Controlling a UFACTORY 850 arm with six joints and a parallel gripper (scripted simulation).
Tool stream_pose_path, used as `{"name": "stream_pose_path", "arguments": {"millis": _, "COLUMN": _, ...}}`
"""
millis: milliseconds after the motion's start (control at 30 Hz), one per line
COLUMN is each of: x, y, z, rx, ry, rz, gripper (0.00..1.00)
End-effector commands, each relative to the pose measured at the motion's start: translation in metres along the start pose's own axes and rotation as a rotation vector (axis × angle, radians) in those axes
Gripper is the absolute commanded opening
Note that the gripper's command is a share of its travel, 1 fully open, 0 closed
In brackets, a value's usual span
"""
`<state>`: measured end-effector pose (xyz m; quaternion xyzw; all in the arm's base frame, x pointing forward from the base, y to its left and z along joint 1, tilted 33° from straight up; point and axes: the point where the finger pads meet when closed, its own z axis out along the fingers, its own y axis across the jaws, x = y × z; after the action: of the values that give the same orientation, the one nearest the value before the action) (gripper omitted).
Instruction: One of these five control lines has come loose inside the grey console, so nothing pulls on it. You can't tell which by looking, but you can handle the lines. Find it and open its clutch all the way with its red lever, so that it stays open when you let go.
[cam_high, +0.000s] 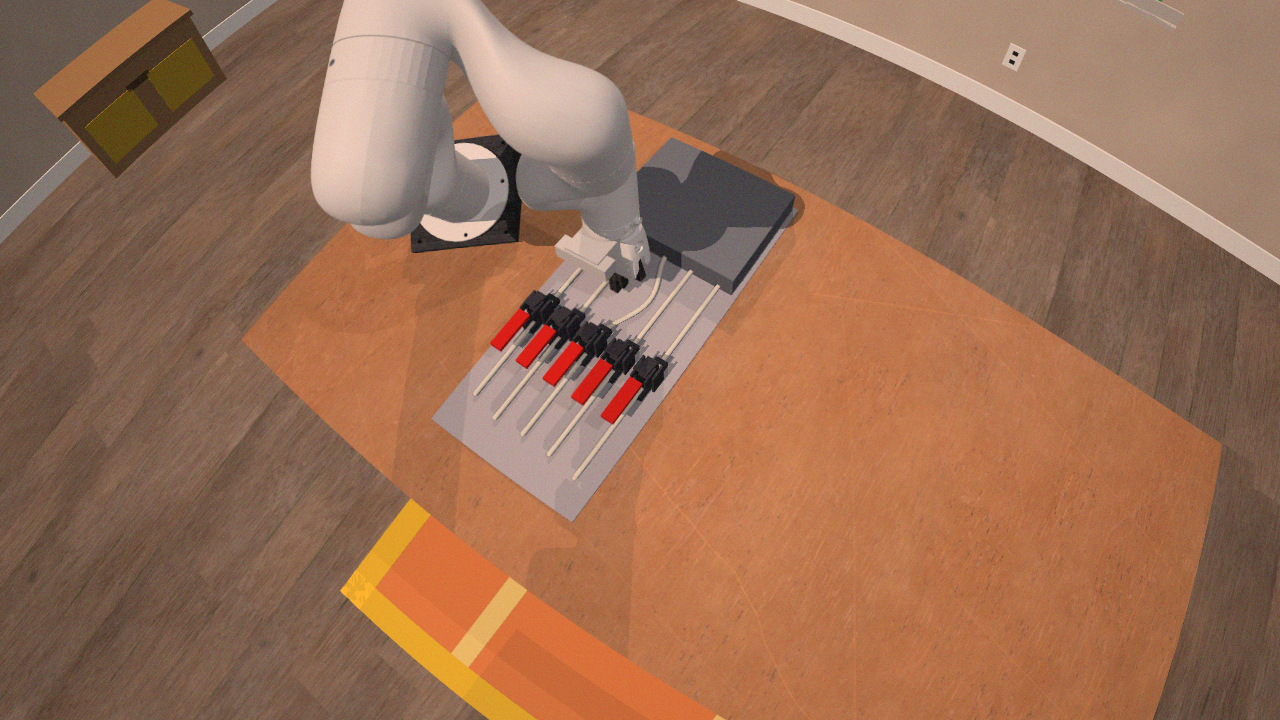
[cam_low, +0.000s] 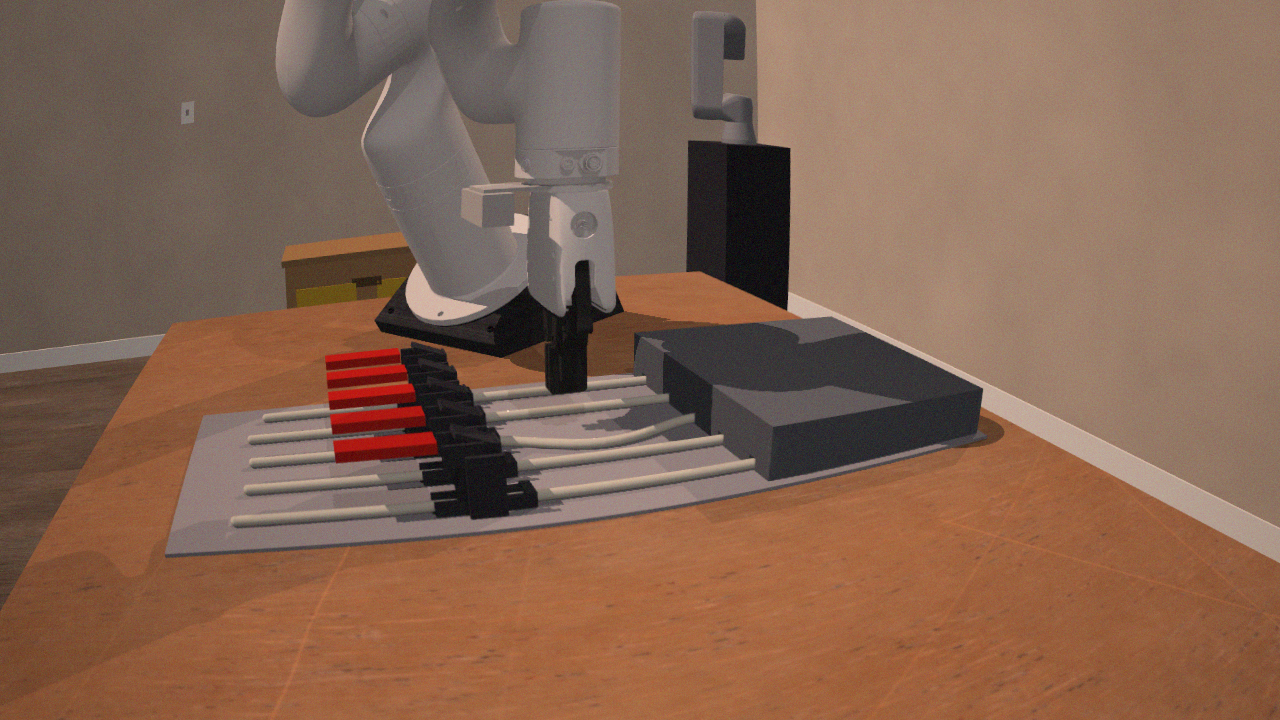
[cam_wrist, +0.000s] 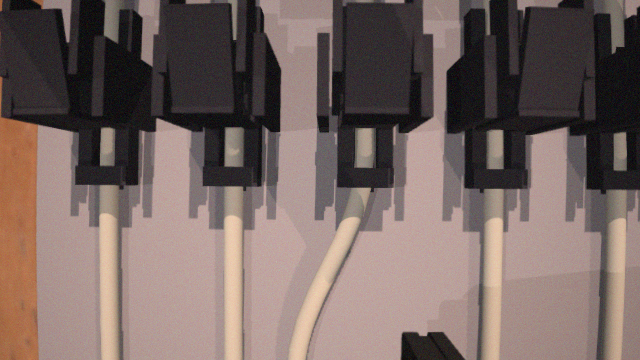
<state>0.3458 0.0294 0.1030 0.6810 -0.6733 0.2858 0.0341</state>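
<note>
Five pale control lines run over a grey base plate (cam_high: 537, 465) (cam_low: 214, 501) (cam_wrist: 165, 280) from the grey console (cam_high: 716, 214) (cam_low: 823, 385) through black clutches with red levers. All the levers lie flat, among them the middle lever (cam_high: 563, 362) (cam_low: 371, 394). The middle line (cam_high: 640, 306) (cam_low: 581, 442) (cam_wrist: 325, 272) sags in a curve between console and clutch; the other lines run straight. My gripper (cam_high: 616, 282) (cam_low: 565, 380) (cam_wrist: 430, 347) is shut on nothing. Its tips are low over the plate, close to the straight line next to the curved one on the side towards the arm's base, between clutches and console.
The arm's black base (cam_high: 465, 232) stands on the table behind the plate. A dark pedestal (cam_low: 738, 219) stands at the table's far corner. A wooden cabinet (cam_high: 129, 85) is on the floor far off. An orange and yellow block (cam_high: 483, 626) lies by the table's front.
</note>
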Motion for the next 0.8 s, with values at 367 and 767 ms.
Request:
{"name": "stream_pose_path", "arguments": {"millis": 367, "x": 0.000, "y": -0.001, "z": -0.052, "rx": -0.004, "ry": 0.004, "rz": -0.001, "gripper": 0.00}}
{"name": "stream_pose_path", "arguments": {"millis": 767, "x": -0.063, "y": 0.004, "z": -0.086, "rx": -0.004, "ry": 0.004, "rz": -0.001, "gripper": 0.00}}
